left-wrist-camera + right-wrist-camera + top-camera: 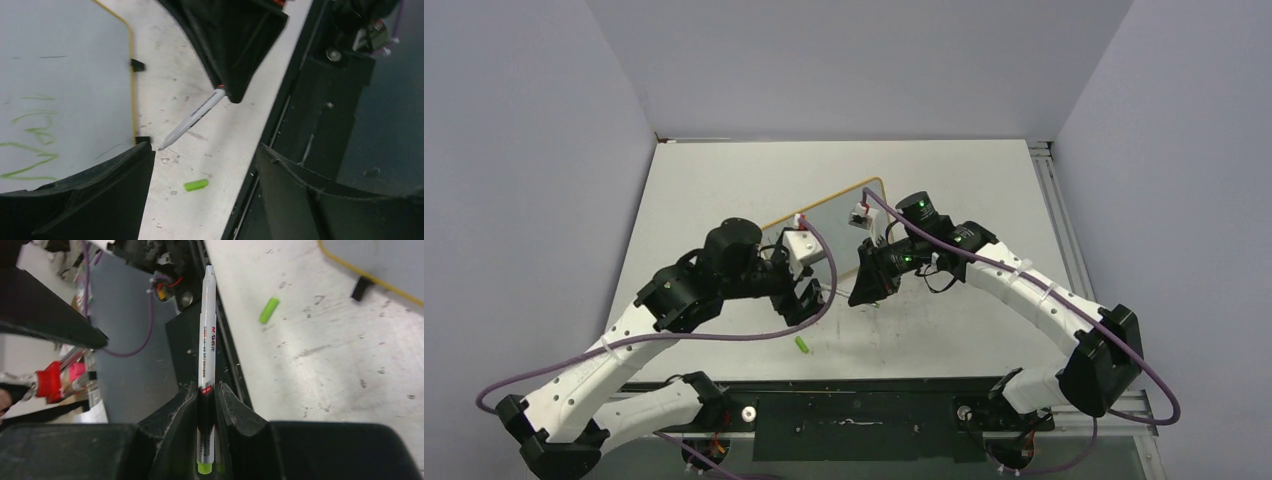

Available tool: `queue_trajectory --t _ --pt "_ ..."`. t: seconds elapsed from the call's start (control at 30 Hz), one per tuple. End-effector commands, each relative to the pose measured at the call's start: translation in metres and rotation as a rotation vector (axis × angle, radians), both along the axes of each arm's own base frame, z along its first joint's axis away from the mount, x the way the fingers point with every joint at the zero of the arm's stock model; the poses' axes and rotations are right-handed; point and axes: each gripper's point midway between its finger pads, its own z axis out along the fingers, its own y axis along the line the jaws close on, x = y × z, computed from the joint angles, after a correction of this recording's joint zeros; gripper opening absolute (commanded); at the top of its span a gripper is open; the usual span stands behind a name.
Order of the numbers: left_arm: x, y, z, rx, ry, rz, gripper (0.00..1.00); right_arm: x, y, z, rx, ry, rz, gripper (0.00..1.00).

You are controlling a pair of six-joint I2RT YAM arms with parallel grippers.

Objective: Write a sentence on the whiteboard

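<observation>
- Right claw (207, 390): closed tight on the white-barrelled marker with a green tail end (210, 335). The grip is near the tail, and the bare writing tip projects forward.
- Left claw (202, 150): jaws spread wide with nothing between them. It hovers over the pale, scuffed counter (170, 65) just beside the board's edge.
- Small white whiteboard with a thin yellow frame and black feet (65, 75): sits on the counter, just beyond the two claws in the top view.
- Thin green handwritten strokes (35, 130): present on the board surface. Only part of the surface is visible, so it cannot be told whether the sentence is complete.
- Short green plastic cap (196, 185): lies loose on the counter near the left claw, apart from the board.
- Step in hand, as judged: the marker is uncapped and gripped, with its tip off the board and aimed at the left claw's open jaws. No stroke is being laid.
- Next move calls for the following:
  - Bring the left claw to the marker's front end.
  - Close the left claw on it.
  - Open the right claw to hand the marker over.
</observation>
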Motion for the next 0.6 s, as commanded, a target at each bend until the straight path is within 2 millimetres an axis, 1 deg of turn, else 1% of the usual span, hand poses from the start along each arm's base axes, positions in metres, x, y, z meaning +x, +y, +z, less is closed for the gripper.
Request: queue_trajectory --t 0.0,0.1,0.17,0.3,0.43,0.5,0.53,0.57 --pt "-0.031 -0.015 -0.008 0.087 0.001 -0.134 0.72 -0.03 0.003 0.029 0.112 0.074 0.19 0.05" --pt "-0.041 -0.024 -0.015 0.122 -0.011 -0.182 0.72 -0.037 0.002 0.036 0.125 0.085 0.222 0.05" --pt "-0.043 -0.028 -0.022 0.152 -0.012 -0.203 0.71 -0.042 0.003 0.038 0.127 0.092 0.241 0.05" --pt "-0.042 -0.031 -0.032 0.202 -0.039 -0.202 0.67 -0.053 0.006 0.037 0.118 0.094 0.277 0.05" --pt "-0.04 -0.034 -0.027 0.181 -0.079 -0.195 0.66 -0.061 0.007 0.032 0.095 0.09 0.309 0.05" --pt "-0.039 -0.035 -0.027 0.177 -0.082 -0.194 0.65 -0.064 0.008 0.033 0.096 0.083 0.322 0.05" --pt "-0.04 -0.036 -0.027 0.176 -0.079 -0.198 0.6 -0.065 0.008 0.033 0.097 0.081 0.326 0.05" --pt "-0.041 -0.037 -0.028 0.178 -0.073 -0.203 0.53 -0.065 0.008 0.034 0.098 0.081 0.327 0.05"
